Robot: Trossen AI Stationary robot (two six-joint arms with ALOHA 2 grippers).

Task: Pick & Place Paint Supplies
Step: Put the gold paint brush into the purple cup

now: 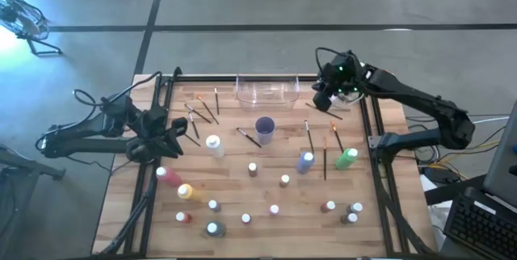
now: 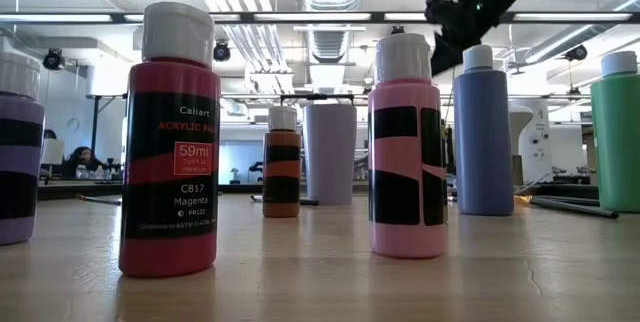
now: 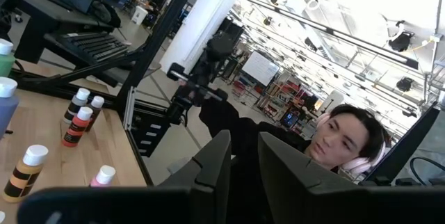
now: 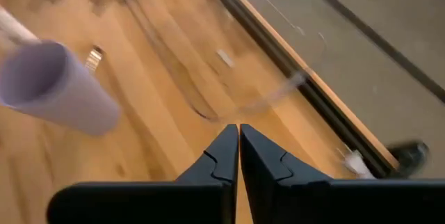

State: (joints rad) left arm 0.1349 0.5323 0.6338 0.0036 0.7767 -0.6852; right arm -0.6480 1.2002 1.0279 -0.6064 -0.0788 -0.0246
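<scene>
Paint bottles stand or lie across the wooden table: a white one, pink, yellow, blue, green and several small ones near the front edge. Thin brushes lie at the far half. My right gripper is shut and empty, raised above the table right of a clear tub; its wrist view shows the tub's rim and a lilac cup. My left gripper hovers at the table's left side, fingers narrowly apart, empty.
The lilac cup stands mid-table. A black frame rail runs along the table's left and right sides. The low view shows a magenta bottle and a pink one close up. A person sits beyond the table.
</scene>
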